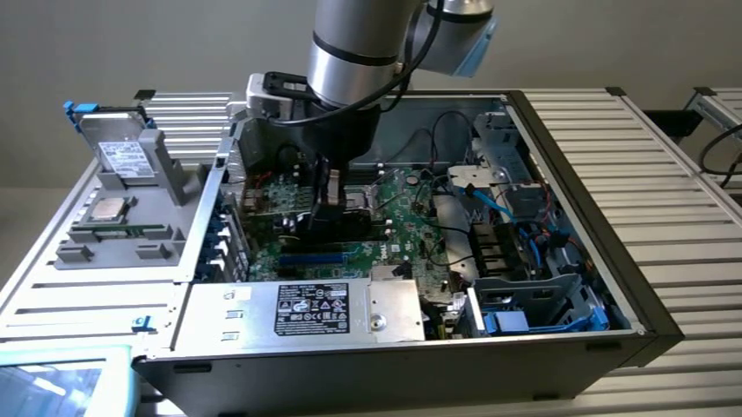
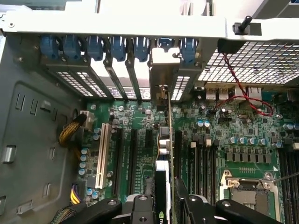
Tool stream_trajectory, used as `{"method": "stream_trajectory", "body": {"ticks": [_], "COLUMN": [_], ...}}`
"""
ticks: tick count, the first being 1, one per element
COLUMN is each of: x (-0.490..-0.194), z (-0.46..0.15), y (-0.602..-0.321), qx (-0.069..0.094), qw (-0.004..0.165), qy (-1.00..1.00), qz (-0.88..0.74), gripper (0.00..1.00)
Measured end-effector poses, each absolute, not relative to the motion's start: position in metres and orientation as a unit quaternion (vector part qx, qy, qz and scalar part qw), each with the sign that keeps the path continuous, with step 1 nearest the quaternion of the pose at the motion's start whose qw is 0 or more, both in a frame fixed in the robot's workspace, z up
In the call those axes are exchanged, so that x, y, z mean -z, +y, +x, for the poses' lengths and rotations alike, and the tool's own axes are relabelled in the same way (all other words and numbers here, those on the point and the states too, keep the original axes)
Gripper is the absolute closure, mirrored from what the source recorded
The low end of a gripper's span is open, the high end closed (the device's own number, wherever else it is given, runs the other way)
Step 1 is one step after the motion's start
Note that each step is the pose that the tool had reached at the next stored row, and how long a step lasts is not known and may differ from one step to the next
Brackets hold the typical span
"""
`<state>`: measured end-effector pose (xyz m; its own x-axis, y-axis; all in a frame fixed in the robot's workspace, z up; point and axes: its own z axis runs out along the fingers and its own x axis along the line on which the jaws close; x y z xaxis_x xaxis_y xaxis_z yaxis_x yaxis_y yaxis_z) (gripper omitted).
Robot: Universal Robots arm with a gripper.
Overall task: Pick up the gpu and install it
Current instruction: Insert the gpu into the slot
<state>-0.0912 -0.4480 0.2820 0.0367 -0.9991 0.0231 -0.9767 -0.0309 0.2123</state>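
Observation:
The gpu (image 1: 326, 208) hangs upright inside the open computer case, its lower edge close over the green motherboard (image 1: 400, 217). In the wrist view the gpu (image 2: 165, 154) is seen edge-on, running along a black expansion slot, with its silver end bracket (image 2: 163, 70) against the rear slot openings. My gripper (image 1: 323, 174) is shut on the card. Its black fingers (image 2: 140, 207) clamp the card from both sides, and the gripper (image 2: 164, 203) sits directly over it. Whether the card's edge is seated in the slot cannot be told.
A white PCI slot (image 2: 103, 154) and black slots lie beside the card; the CPU socket (image 2: 250, 193) and a red wire (image 2: 243, 93) are further off. The power supply (image 1: 313, 308) and drive cage with blue cables (image 1: 545, 291) border the motherboard. A grey fixture with parts (image 1: 116, 213) stands on the exterior view's left.

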Motion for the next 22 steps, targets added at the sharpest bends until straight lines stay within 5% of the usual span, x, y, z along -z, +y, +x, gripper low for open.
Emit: {"method": "stream_trajectory", "body": {"ticks": [22], "x": [-0.270], "z": [-0.095], "y": [-0.448], "qx": [0.068], "qw": [0.085], "qy": [-0.692], "qz": [0.714], "gripper": [0.72]}}
